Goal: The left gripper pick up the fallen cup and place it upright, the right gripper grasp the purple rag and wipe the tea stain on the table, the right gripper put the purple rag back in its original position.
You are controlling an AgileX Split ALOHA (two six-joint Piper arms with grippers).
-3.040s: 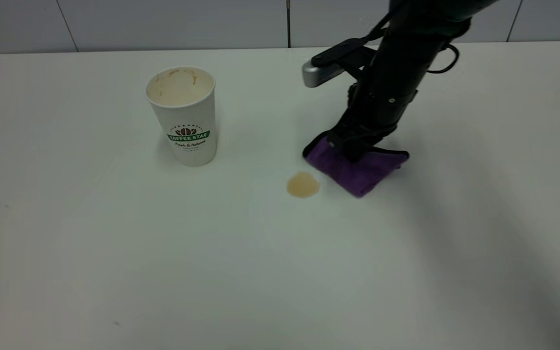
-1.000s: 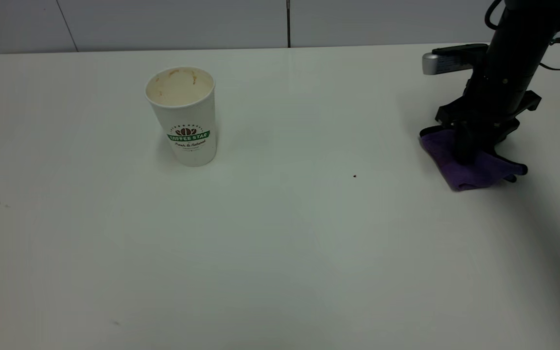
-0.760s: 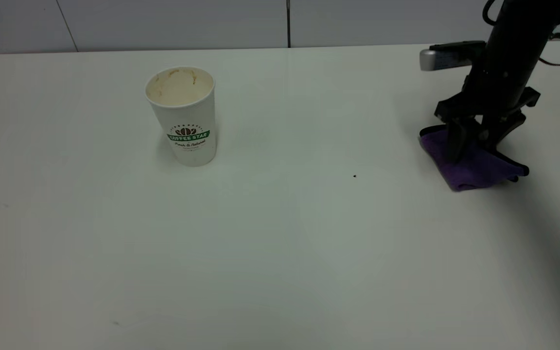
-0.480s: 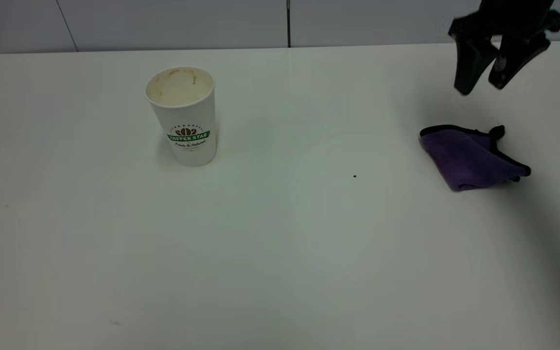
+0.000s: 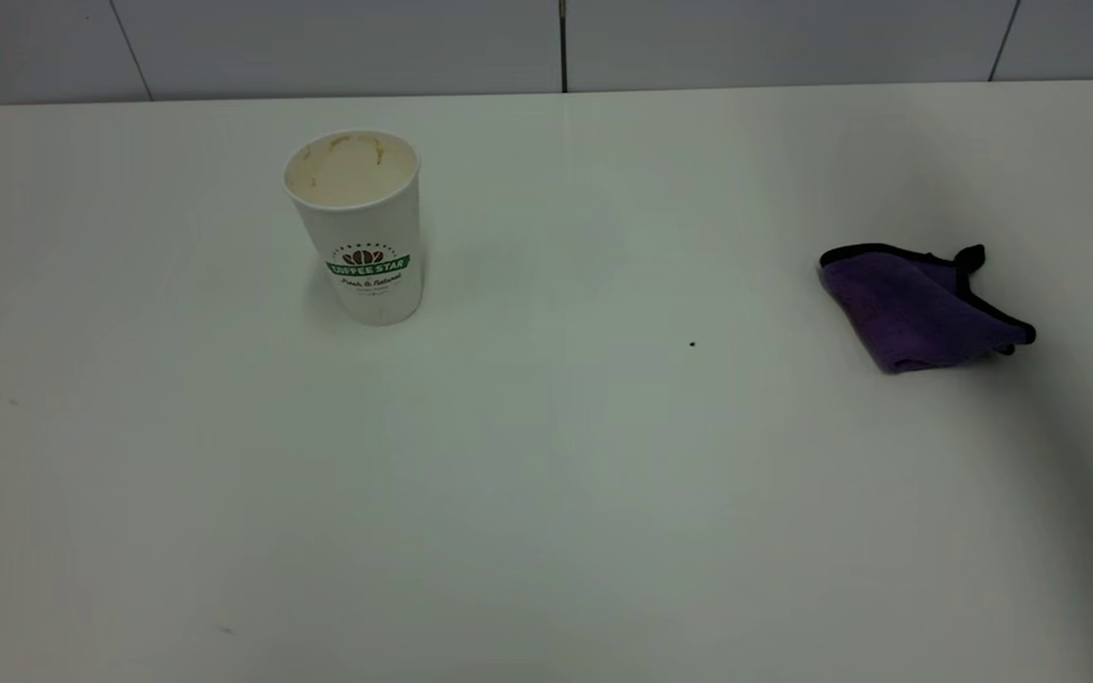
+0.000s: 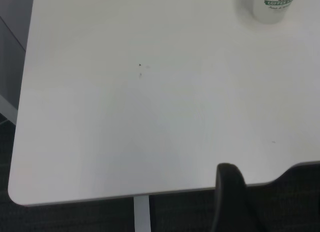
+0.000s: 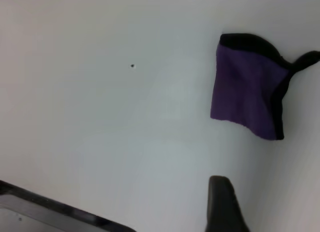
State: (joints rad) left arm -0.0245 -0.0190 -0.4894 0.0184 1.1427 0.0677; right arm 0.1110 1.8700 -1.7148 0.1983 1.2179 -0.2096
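The cup (image 5: 357, 226) stood upright at about 10 o'clock on the bench (image 5: 546, 493), purple rag (image 5: 917, 308) lying loose at 3 o'clock, no stain visible, only a black speck (image 5: 693, 344). Left claw (image 6: 231, 199) and right claw (image 7: 225, 204) showed just one finger tip each, so open or closed cannot be told. All steps looked done; next probably just parking both arms.

cup (image 5: 357, 228) | green banner: "COFFEE STAR" | script line beneath: too small to read
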